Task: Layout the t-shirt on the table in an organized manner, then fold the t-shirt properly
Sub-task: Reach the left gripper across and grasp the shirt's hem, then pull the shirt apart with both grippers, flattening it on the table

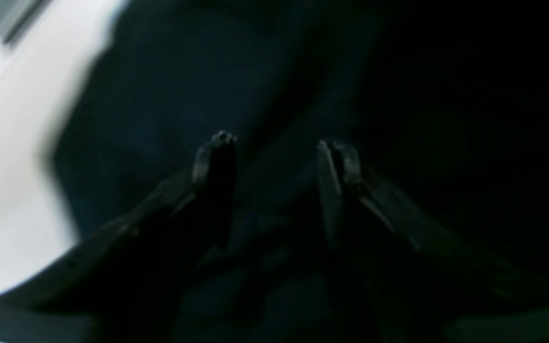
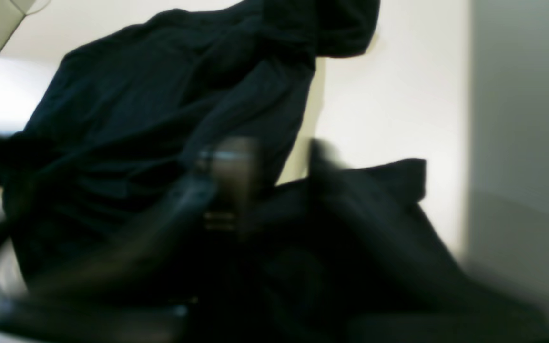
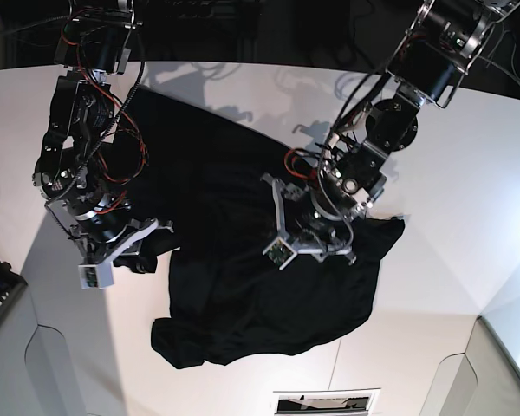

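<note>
**2 arms low over a rumpled black shirt**

The t-shirt [image 3: 243,286] lies crumpled across the middle of the table [image 3: 468,156], spreading from the upper left of the base view down to the lower centre, with a rounded fold at its bottom left edge and a corner reaching out at centre right.

The left arm enters from the upper right of the base view, bends down at its joints and ends over the cloth near the frame's centre. In the left wrist view the left gripper [image 1: 274,143] has its 2 fingers [image 1: 215,162] spread apart above dark fabric, nothing between them.

The right arm comes down the left side of the base view, its wrist folded toward the shirt's left edge. The right gripper [image 2: 274,157] is blurred in its wrist view; its jaws are part open and closing, with black cloth bunched around them, but whether fabric is pinched cannot be told.
</note>
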`<state>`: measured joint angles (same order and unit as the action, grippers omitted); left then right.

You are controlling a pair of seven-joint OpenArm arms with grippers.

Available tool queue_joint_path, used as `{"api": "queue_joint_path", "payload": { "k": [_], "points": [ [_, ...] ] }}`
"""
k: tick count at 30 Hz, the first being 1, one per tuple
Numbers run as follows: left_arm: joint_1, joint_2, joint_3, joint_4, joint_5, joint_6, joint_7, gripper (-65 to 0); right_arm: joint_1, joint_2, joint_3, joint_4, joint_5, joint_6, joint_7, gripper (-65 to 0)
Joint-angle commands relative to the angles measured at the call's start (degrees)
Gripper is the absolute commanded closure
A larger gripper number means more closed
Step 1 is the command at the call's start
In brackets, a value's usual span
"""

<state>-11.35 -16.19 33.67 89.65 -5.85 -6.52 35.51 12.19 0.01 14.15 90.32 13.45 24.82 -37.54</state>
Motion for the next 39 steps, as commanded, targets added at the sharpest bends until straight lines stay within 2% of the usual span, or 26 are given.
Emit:
{"api": "queue_joint_path", "payload": {
  "k": [1, 3, 4, 6, 7, 8, 13, 16, 21, 29, 33, 37, 39],
  "points": [
    [0.13, 0.24, -0.37, 2.21, 0.37, 1.46, -1.57, -30.2, 0.81, 0.33, 0.02, -0.26, -0.48, 0.07, 1.09, 0.0],
    [3.34, 1.75, -0.37, 3.96, 1.7, 1.64, -1.53, -26.3, 0.81, 0.33, 0.02, -2.51, -0.9, 0.04, 1.62, 0.0],
    [4.83, 2.47, -0.37, 4.63, 2.51, 1.09, -1.51, -21.4, 0.81, 0.39, 0.02, -3.54, -1.09, 0.04, 1.86, 0.0],
    [7.63, 4.2, -0.37, 5.46, 2.45, -3.06, -1.38, -8.4, 0.81, 1.2, 0.02, -5.68, -1.4, 0.04, 3.37, 0.0],
    [8.85, 5.01, -0.37, 5.46, 2.45, -4.94, -1.38, -3.7, 0.83, 1.84, 0.02, -6.71, -1.99, 0.02, 4.46, 0.0],
    [10.01, 5.77, -0.37, 5.42, 2.45, -6.01, -1.42, -1.9, 0.83, 2.62, 0.02, -7.72, -2.43, 0.02, 5.14, 0.0],
    [13.44, 6.64, -0.37, 5.38, 2.58, -6.12, -1.31, -2.0, 0.81, 7.52, 0.04, -12.02, -2.6, -0.22, 5.88, 0.0],
    [15.32, 6.6, -0.96, 5.38, 5.01, -6.14, -0.48, -2.0, 0.79, 10.56, 0.09, -13.25, -2.56, -0.63, 5.86, 0.0],
    [19.23, 4.37, -5.7, 5.27, 5.64, -6.14, -0.52, -2.0, 0.79, 14.27, 0.13, -13.35, -2.54, -2.82, 5.64, 0.0],
    [24.26, -2.21, -13.99, 5.27, 4.94, -6.19, -0.55, -2.0, 0.44, 15.21, 0.24, -13.42, -1.9, -2.8, 4.2, 0.0],
    [24.57, -4.76, -14.73, 5.29, 3.43, -6.21, -0.57, -2.0, -0.66, 15.21, 0.24, -13.4, 2.23, -2.75, 2.82, 0.0],
    [24.52, -5.11, -14.73, 5.29, 3.56, -6.62, -0.55, -2.0, -2.32, 15.12, 0.24, -12.55, 10.67, -0.76, -0.7, 0.0],
    [24.59, -5.16, -14.73, 5.29, 3.56, -6.64, -0.44, -2.0, -3.93, 14.51, 0.26, -9.09, 12.59, -0.83, -0.74, 0.0]
  ]
}}
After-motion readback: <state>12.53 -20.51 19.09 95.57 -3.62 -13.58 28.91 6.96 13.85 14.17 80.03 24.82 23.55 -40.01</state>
